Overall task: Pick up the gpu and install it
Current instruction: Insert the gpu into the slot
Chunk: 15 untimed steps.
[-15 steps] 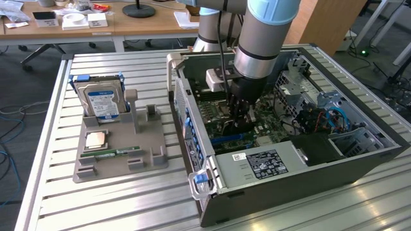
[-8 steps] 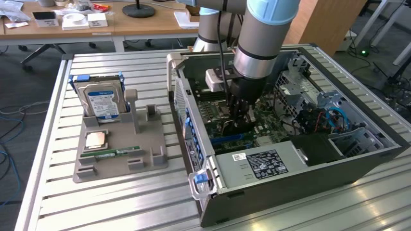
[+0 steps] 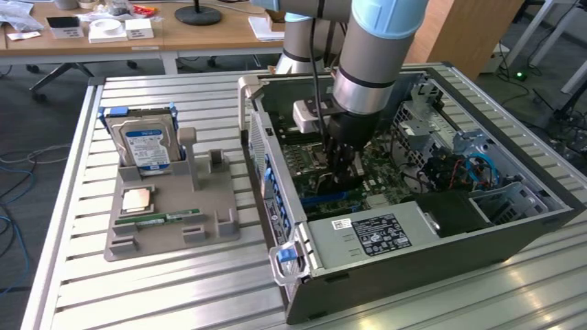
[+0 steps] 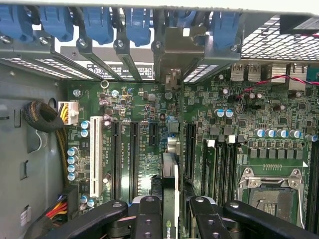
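Currently, item one, nearest in the wrist view: gripper (image 4: 170, 219), its black fingers (image 4: 147, 219) pinching the gpu (image 4: 169, 191) edge-on, one finger on each flat face. The gpu is a thin, flat card with a pale top edge and a metal bracket (image 4: 179, 52) at its far end, up against the rear slot openings under the blue latches (image 4: 137, 25). Handling, by judgement: light and stiff, but fragile; the faces carry components and the bottom contacts should not be scraped, so a hold across the board near its upper edge, about mid-length as now, looks right, with no twisting load. Item two, below the card: motherboard (image 4: 139, 114), with black expansion slots (image 4: 133, 149) and one white slot (image 4: 93, 154) running parallel to the card; whether the card is seated in a slot cannot be told. Item three, beyond on the board: empty CPU socket (image 4: 269, 191). Exterior view: gripper (image 3: 341, 180) deep inside the open case (image 3: 431, 244), near its middle. Item four, well apart at the bench's far-left part in that view: grey holder (image 3: 165, 227) with hard drive (image 3: 147, 148) upright, and a memory stick (image 3: 170, 216) lying flat.
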Each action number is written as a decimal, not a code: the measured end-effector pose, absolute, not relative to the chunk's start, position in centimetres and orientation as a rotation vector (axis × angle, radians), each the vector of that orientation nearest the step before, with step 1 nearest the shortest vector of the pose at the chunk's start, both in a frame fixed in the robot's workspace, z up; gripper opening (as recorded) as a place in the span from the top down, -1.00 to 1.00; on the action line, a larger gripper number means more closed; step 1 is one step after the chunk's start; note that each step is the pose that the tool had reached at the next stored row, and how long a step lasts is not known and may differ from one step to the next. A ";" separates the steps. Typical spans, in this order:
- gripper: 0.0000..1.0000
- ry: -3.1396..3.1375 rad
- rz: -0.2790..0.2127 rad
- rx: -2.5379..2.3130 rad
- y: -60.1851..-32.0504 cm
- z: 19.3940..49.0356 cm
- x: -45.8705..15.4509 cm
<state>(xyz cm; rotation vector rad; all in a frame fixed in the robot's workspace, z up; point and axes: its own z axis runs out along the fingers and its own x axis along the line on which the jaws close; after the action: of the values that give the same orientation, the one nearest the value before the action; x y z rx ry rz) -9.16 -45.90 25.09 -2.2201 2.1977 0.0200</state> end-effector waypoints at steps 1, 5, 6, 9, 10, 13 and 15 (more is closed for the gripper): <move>0.48 2.198 0.020 -2.220 -45.9 25.0 -9.2; 0.48 2.198 0.020 -2.220 -45.9 24.9 -9.2; 0.48 2.198 0.020 -2.220 -45.9 24.9 -9.2; 0.48 2.198 0.020 -2.220 -45.9 24.9 -9.2; 0.48 2.198 0.020 -2.220 -45.9 24.9 -9.2; 0.48 2.198 0.020 -2.220 -45.9 24.9 -9.2; 0.48 2.198 0.020 -2.220 -45.9 24.9 -9.2</move>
<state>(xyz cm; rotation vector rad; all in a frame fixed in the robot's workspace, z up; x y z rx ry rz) -9.17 -45.90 24.89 -2.2200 2.1976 0.0199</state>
